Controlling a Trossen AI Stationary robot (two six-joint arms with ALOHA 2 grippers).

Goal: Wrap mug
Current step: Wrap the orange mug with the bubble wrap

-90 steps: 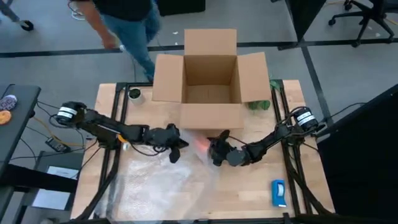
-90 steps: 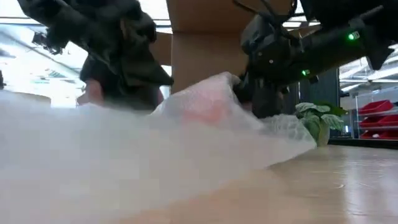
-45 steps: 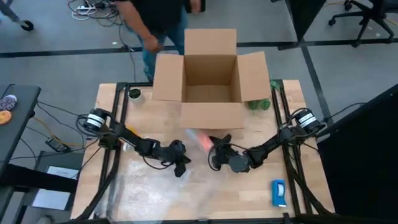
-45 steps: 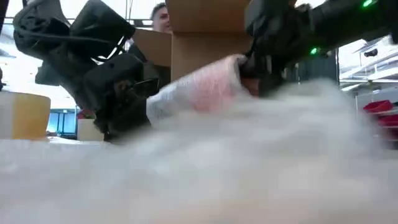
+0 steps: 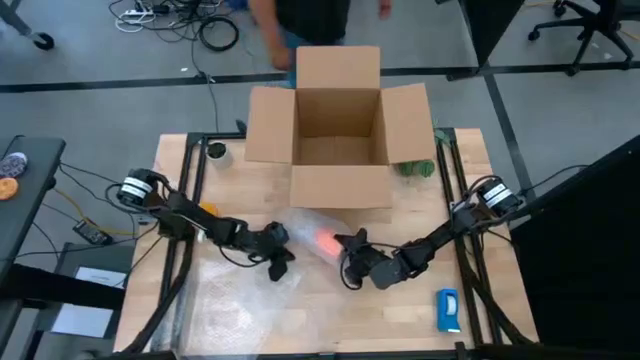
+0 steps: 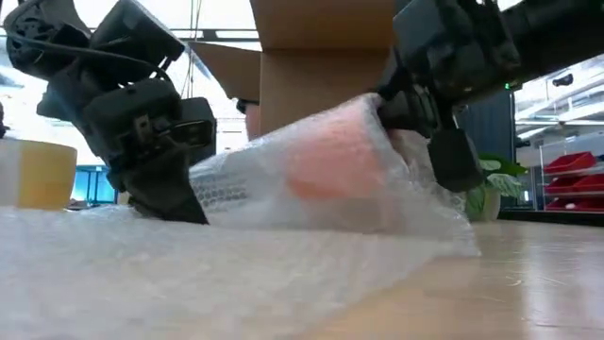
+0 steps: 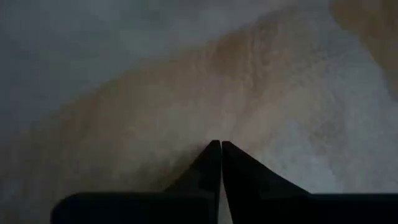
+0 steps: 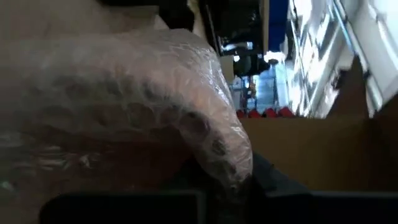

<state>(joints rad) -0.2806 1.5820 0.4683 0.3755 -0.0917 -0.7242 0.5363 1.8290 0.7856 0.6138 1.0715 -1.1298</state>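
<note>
Lying between the two claws under bubble wrap (image 5: pixel 300 240), the mug (image 5: pixel 325 242) sits just beside the right claw (image 5: pixel 348 262), which pinches the wrap there, while the left claw (image 5: pixel 280 258), fingers together on the sheet, sits slightly farther off.

Both arms are dark, nearly black, built of slim jointed links with black cables looping along them. Each carries a white-and-black banded cylinder near its base. The left gripper (image 5: pixel 280 262) and right gripper (image 5: pixel 350 262) end in blocky black housings; the left's fingers (image 7: pixel 214 174) are matte black wedges tapering to thin points.
</note>
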